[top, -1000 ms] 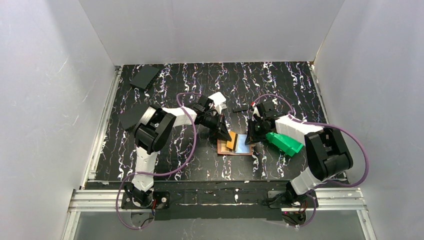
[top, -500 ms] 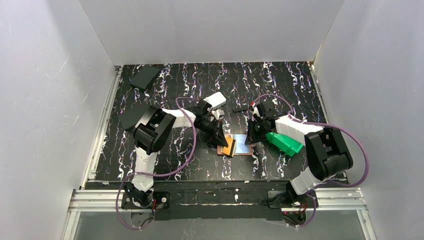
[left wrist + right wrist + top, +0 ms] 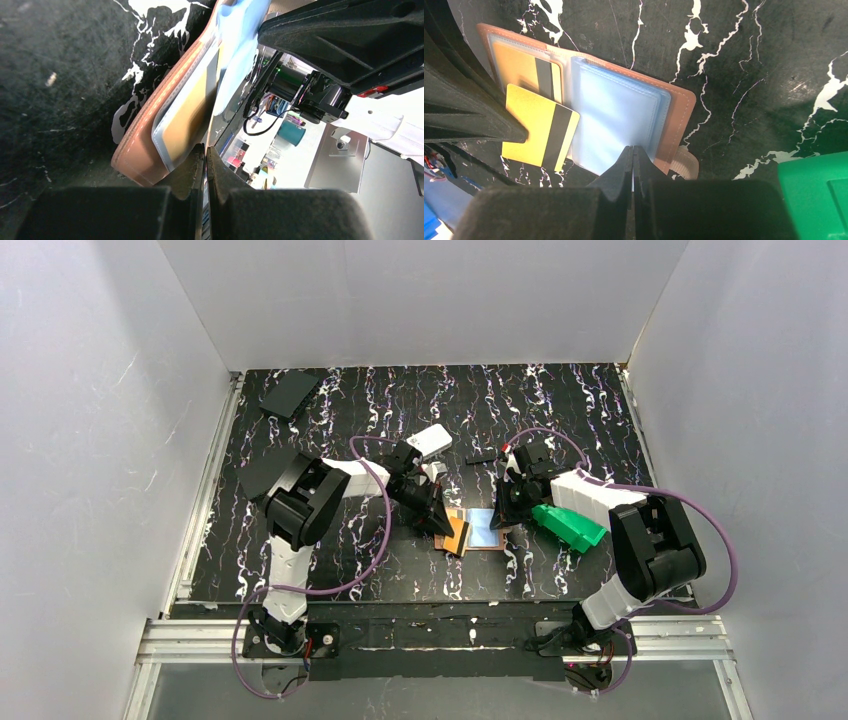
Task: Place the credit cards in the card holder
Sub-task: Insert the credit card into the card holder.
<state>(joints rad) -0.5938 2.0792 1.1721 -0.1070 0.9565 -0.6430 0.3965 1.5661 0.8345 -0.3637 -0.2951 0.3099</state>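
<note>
1. Plainly, the left jaws were closed on one edge of a yellow card (image 3: 539, 132). They held it flat and low, probably so it could slide sideways into a sleeve.
2. The right jaws were closed too, tips down on the near edge of the blue panel of the holder (image 3: 624, 115). Whether they pinched that panel or only pressed on it, I could not tell. Either way they likely steadied the holder against the push.
3. The holder lay open on the counter (image 3: 749, 60) between the two arms, with a stowed card (image 3: 521, 67) in its other panel.
4. The yellow card's striped end touched the blue panel, and its near side hung out past the holder's edge, so I judged it not yet in a slot.
5. A green bin (image 3: 814, 195) stood near the holder on the right arm's side, crowding that flank. Bare counter lay beyond the holder's far edge.
</note>
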